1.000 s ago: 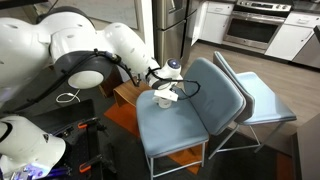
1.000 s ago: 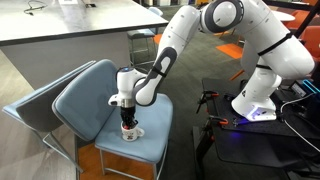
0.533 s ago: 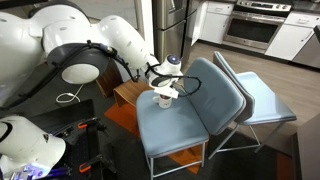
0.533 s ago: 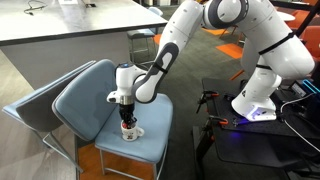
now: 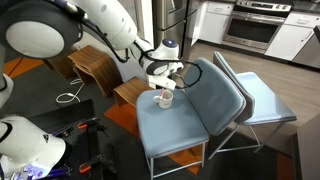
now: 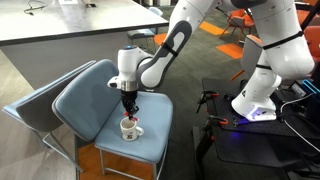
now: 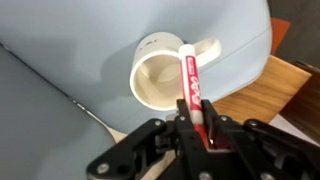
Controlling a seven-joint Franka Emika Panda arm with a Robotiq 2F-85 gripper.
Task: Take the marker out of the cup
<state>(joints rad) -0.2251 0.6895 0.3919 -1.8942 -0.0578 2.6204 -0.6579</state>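
My gripper (image 7: pixel 193 118) is shut on the reddish-pink marker (image 7: pixel 189 84) and holds it above the whitish cup (image 7: pixel 163 78), clear of its rim. The cup stands on the blue chair seat (image 7: pixel 60 40), its handle to the right in the wrist view, and looks empty inside. In both exterior views the gripper (image 5: pixel 163 82) (image 6: pixel 129 103) hangs just above the cup (image 5: pixel 165 98) (image 6: pixel 130 128) with the marker (image 6: pixel 130 109) pointing down from the fingers.
The blue chair (image 5: pixel 185 115) (image 6: pixel 110 100) has a raised backrest beside the cup. A second blue chair (image 5: pixel 255 95) stands behind it. A wooden side table (image 5: pixel 128 93) (image 7: pixel 250 100) is next to the seat. A counter (image 6: pixel 70 40) stands behind.
The gripper has risen from the cup with the marker in it; the marker's tip now hangs above the rim. The arm has lifted up and back.
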